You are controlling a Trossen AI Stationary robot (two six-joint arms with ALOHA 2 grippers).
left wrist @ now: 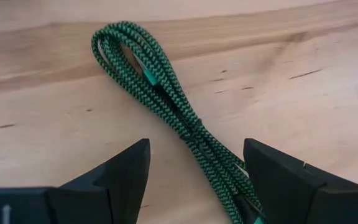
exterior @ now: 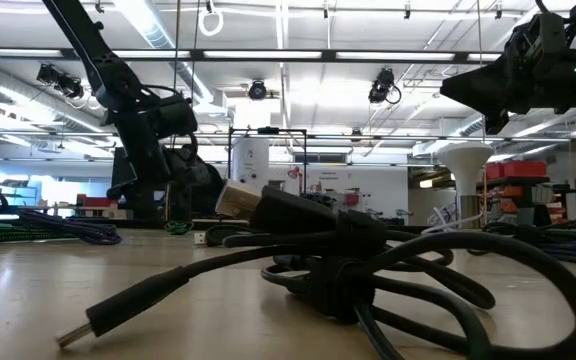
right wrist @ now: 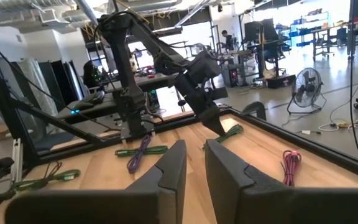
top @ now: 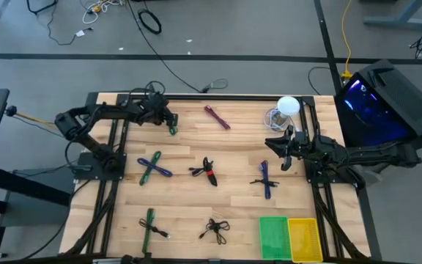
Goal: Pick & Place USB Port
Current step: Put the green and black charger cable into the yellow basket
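Observation:
A green braided USB cable [left wrist: 166, 93], bundled into a loop, lies flat on the wood near the table's far left [top: 172, 130]. My left gripper [left wrist: 194, 171] is open just above it, pointing down, with one finger on each side of the bundle's thin end and no visible touch. In the high view the left gripper [top: 167, 119] is right at the cable. My right gripper [right wrist: 194, 155] is slightly open and holds nothing. It hovers above the table's right side [top: 284, 152], away from every cable.
Other bundled cables lie spread over the table: a magenta one [top: 217, 117], a purple and green cross [top: 152, 167], black and red [top: 207, 173], purple [top: 266, 178], green [top: 149, 224] and black [top: 215, 229]. A green bin [top: 273, 237] and a yellow bin [top: 305, 239] stand at the near right edge.

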